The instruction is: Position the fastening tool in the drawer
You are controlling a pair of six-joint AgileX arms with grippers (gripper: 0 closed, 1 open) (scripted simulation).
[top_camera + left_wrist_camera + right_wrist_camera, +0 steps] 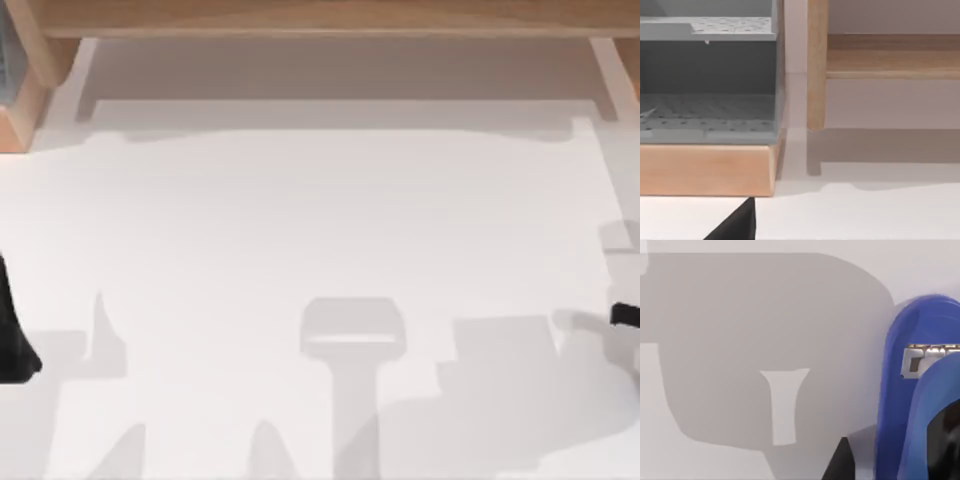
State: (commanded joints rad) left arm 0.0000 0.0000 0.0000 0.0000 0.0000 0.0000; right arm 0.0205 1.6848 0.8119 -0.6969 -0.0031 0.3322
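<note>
The fastening tool is a blue stapler [912, 390] with a metal strip in its mouth, very close in the right wrist view, over the white table. My right gripper [625, 316] pokes in at the table's right edge, and dark parts of it lie right beside the stapler. The drawer unit [707, 85] is grey with perforated floors on a wooden base, facing my left wrist camera; a sliver of the unit [6, 55] sits at the far left corner. My left arm [12, 335] is parked at the left edge.
A wooden frame [330, 18] runs along the table's far side, and one of its posts [816, 65] stands just beside the drawer unit. The white tabletop [320, 230] between the arms carries only shadows.
</note>
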